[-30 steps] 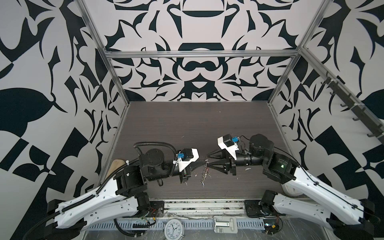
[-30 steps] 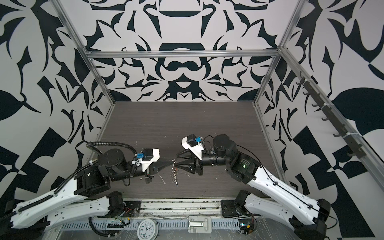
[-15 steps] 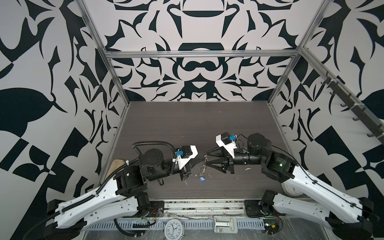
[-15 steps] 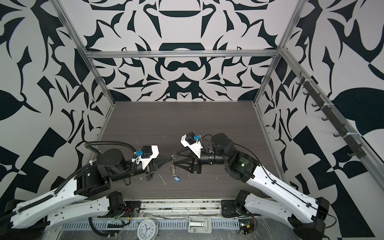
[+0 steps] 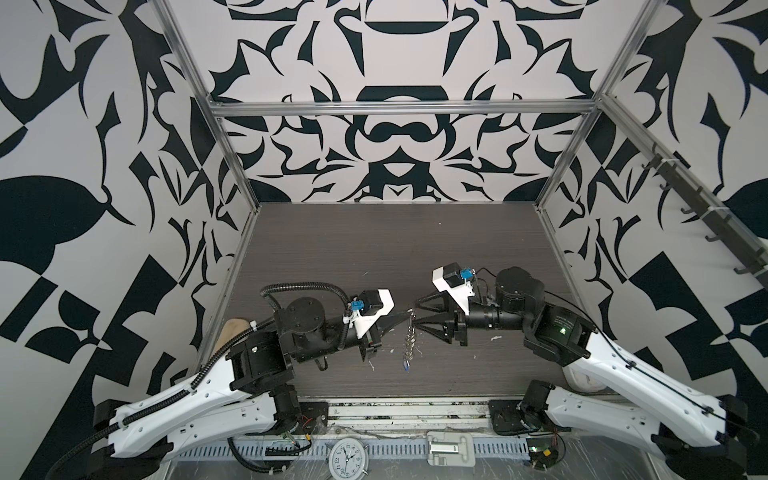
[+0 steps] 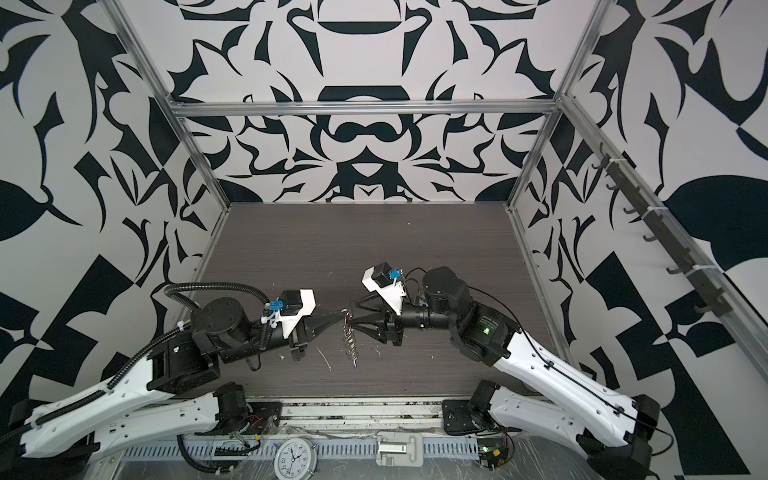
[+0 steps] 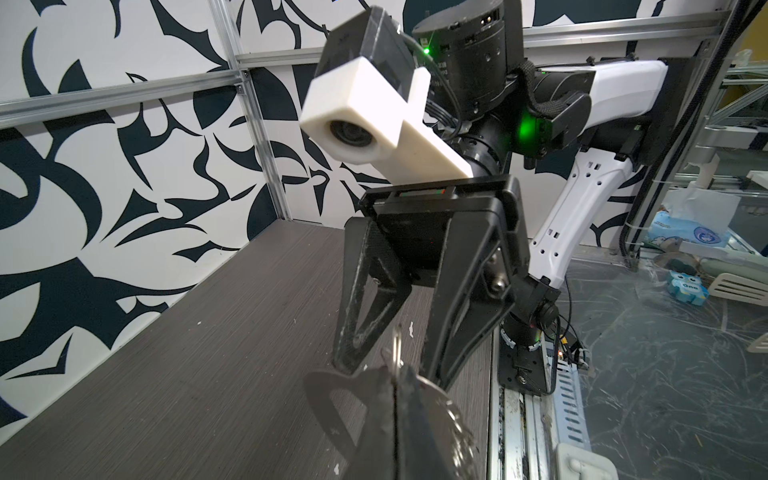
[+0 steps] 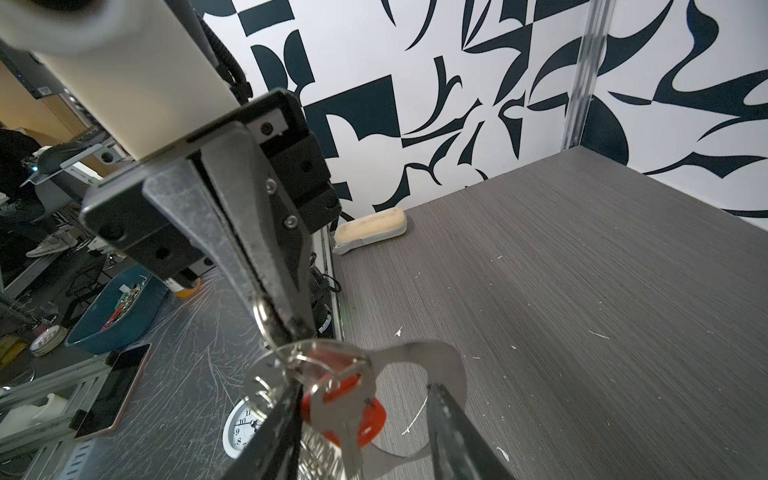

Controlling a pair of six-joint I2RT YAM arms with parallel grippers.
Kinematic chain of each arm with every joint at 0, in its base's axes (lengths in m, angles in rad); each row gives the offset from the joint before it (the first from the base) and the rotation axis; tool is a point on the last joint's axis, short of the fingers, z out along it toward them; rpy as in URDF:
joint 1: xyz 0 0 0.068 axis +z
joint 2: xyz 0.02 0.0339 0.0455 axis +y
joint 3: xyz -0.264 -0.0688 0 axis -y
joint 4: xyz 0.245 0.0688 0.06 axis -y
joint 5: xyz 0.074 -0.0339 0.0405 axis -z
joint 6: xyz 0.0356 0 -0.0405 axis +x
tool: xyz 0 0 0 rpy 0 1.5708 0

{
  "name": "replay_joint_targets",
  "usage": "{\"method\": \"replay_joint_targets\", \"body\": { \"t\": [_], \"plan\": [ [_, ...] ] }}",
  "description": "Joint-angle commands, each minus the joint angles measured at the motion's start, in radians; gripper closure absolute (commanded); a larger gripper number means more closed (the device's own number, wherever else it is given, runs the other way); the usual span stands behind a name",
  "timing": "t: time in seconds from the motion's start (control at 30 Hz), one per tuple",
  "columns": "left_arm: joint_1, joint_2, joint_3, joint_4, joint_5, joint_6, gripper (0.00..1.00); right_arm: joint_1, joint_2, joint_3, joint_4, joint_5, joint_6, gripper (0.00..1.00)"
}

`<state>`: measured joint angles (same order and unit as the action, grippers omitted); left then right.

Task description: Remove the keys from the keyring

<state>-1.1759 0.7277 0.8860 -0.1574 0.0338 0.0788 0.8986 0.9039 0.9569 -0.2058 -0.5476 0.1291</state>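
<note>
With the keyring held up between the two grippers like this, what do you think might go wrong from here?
1. The left gripper pinches the keyring only at its edge, above the table; a tug might twist it loose and drop it.
2. The open right gripper has both the keyring and the key with the red tag between its fingers; closing may catch the keyring too.

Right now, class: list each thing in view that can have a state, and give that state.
Left pincer, shut on a small ring of the keyring.
Right pincer, open, fingers astride the keyring.
Keyring, hanging from the left pincer.
Keys, still hooked on the keyring.
</note>
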Motion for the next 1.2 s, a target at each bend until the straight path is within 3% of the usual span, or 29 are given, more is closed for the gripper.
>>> {"method": "replay_joint_targets", "body": {
  "t": [0.0, 0.33, 0.57, 0.8, 0.93, 1.17],
  "plan": [
    [0.002, -0.008, 0.019, 0.019, 0.016, 0.001, 1.0, 0.004, -0.012, 0.036, 0.029, 0.009, -0.005, 0.54],
    [0.002, -0.01, 0.004, 0.06, -0.028, -0.01, 1.0, 0.008, 0.006, 0.032, 0.07, -0.04, 0.02, 0.49],
    [0.003, -0.003, 0.0, 0.081, -0.022, -0.024, 1.0, 0.027, 0.022, 0.034, 0.076, 0.016, 0.019, 0.49],
    [0.003, -0.007, 0.003, 0.065, -0.034, -0.023, 1.0, 0.032, 0.021, 0.052, 0.039, 0.097, 0.003, 0.57],
    [0.003, -0.008, 0.006, 0.055, -0.036, -0.025, 1.0, 0.032, 0.018, 0.063, 0.023, 0.12, -0.003, 0.68],
    [0.003, -0.005, 0.012, 0.042, -0.07, -0.027, 1.0, 0.031, 0.023, 0.086, -0.019, 0.133, -0.017, 0.79]
  ]
}}
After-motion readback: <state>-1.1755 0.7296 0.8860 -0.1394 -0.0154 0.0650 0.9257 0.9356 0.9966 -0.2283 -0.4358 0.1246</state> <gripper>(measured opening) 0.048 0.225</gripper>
